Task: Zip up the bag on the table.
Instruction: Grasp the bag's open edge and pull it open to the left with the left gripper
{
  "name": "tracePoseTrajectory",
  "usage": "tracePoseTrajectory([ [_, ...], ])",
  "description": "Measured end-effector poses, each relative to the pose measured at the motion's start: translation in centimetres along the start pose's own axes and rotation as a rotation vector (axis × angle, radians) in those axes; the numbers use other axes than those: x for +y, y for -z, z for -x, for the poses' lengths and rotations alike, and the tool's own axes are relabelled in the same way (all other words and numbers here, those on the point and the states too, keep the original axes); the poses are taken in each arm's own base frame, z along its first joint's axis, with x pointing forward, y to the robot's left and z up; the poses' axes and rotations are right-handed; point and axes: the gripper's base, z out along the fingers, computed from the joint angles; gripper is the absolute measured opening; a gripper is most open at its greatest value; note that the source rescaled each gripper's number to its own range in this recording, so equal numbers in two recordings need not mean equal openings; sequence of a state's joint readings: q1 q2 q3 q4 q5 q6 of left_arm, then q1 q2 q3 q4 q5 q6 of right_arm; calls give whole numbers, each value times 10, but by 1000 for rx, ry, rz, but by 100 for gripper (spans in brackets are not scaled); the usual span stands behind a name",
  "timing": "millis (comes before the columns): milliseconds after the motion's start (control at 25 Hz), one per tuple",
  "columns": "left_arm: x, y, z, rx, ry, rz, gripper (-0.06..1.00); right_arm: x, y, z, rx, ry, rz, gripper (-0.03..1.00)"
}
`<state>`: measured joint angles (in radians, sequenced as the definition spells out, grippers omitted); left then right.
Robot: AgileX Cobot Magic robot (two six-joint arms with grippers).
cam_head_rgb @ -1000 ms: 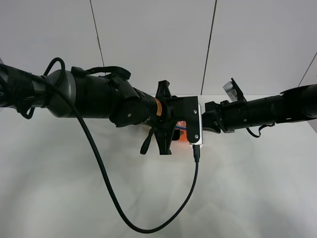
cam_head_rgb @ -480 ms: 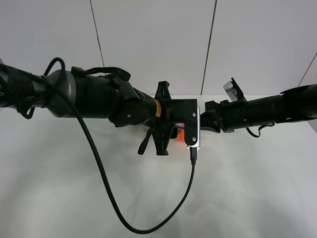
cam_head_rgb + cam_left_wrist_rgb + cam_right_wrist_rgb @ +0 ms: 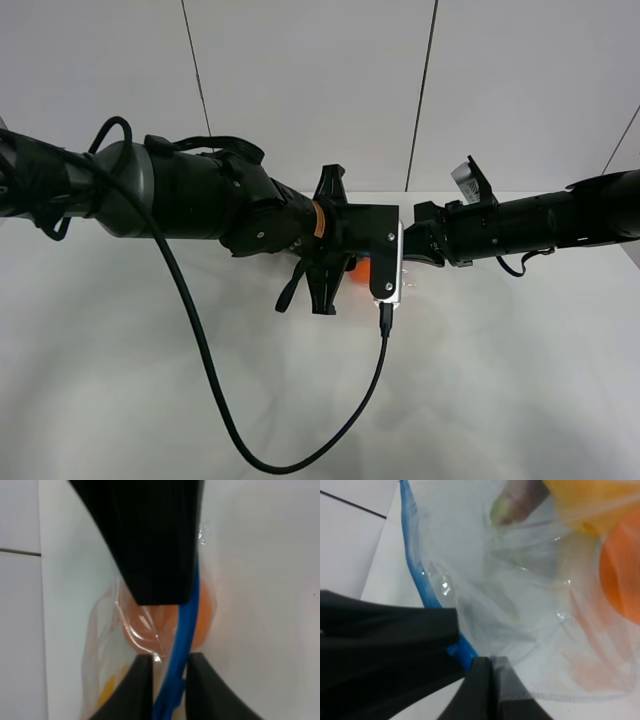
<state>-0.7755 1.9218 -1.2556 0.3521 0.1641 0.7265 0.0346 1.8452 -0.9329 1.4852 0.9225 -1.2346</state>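
The clear crinkly plastic zip bag (image 3: 357, 268) lies on the large plain white tabletop (image 3: 500, 380) under the two meeting black arms. The tabletop's far edge runs close behind the bag, broad white surface spreads in front of it and to both sides, and a looping black cable (image 3: 205, 370) hangs in front of it. The left gripper (image 3: 171, 682) is pinched narrowly on the bag's blue zipper strip (image 3: 187, 615), which runs between its fingers, while the right gripper (image 3: 470, 662) is clamped tight on the strip's end at a bag corner. A round orange fruit (image 3: 622, 575) and a blurred yellow one (image 3: 585, 500) show through the wrinkled, glossy film.
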Motion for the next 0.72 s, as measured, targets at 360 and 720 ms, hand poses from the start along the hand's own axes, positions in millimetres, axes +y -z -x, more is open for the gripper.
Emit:
tracePoseTrajectory([
  [360,0,0,0,1,-9,-1,1,0,0,0,-1,0,-3,0],
  [720,1,-1,-8,21,-38,-4,1,0,0,1,-11,-7,2,0],
])
